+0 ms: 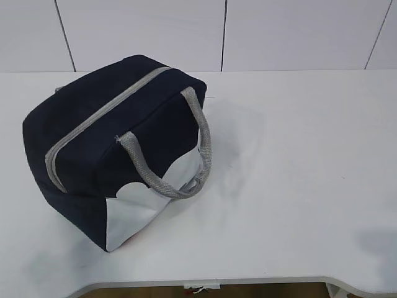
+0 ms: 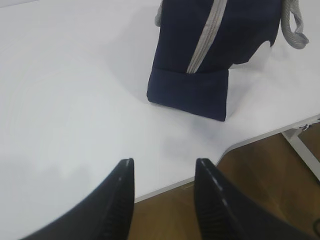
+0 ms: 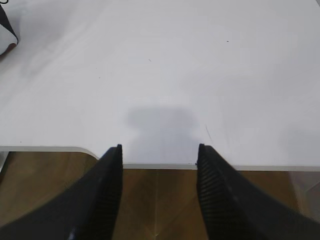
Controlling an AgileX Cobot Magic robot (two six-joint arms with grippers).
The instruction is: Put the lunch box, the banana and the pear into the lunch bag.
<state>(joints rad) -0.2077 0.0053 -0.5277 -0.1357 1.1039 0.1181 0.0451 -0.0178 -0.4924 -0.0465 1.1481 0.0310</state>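
The navy lunch bag (image 1: 118,149) stands on the left of the white table (image 1: 298,174), its grey zipper (image 1: 105,118) shut along the top and a grey handle (image 1: 180,155) hanging over its white side panel. In the left wrist view the lunch bag (image 2: 205,55) lies ahead and to the right of my left gripper (image 2: 164,165), which is open and empty over the table's front edge. My right gripper (image 3: 159,149) is open and empty too, above the front edge; a corner of the lunch bag (image 3: 7,30) shows far left. Lunch box, banana and pear are out of view. Neither gripper shows in the exterior view.
The table's front edge (image 1: 248,280) curves inward at the left, with brown floor (image 2: 260,190) below it. A white table leg (image 2: 302,150) shows at the right of the left wrist view. A white panelled wall (image 1: 217,31) runs behind the table.
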